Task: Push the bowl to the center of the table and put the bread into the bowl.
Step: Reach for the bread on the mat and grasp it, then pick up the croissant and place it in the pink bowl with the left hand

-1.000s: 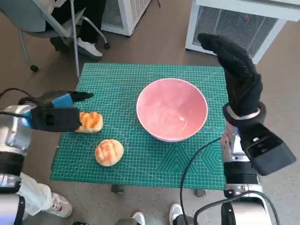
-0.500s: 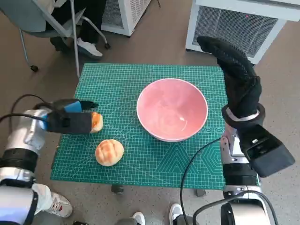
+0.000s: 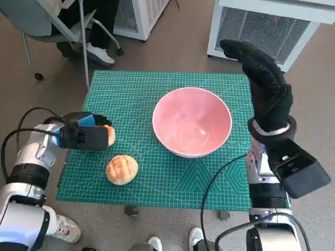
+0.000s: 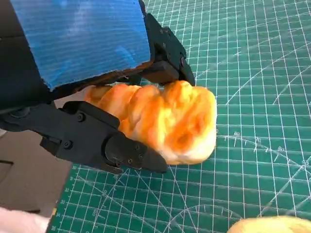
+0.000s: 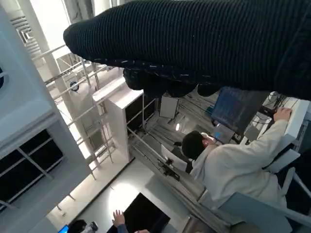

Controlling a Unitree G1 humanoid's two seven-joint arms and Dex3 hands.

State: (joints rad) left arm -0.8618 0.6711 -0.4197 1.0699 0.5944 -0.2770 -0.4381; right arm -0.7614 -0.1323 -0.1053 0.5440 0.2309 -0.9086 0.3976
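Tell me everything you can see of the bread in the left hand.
The golden-orange lobed bread roll has a glossy, browned crust, paler at its underside. The left hand grips it, black fingers pressing its sides, blue-taped back above. It sits over the green cutting mat, left of the pink bowl; whether it touches the mat is unclear.

Left hand [image 3: 86, 137] clasped — right hand [image 3: 264, 83] raised, fingers extended.

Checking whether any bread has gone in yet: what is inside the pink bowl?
Nothing shows inside the pink bowl; its inner surface is bare. The left hand holds one bread roll, and a round bun lies on the mat.
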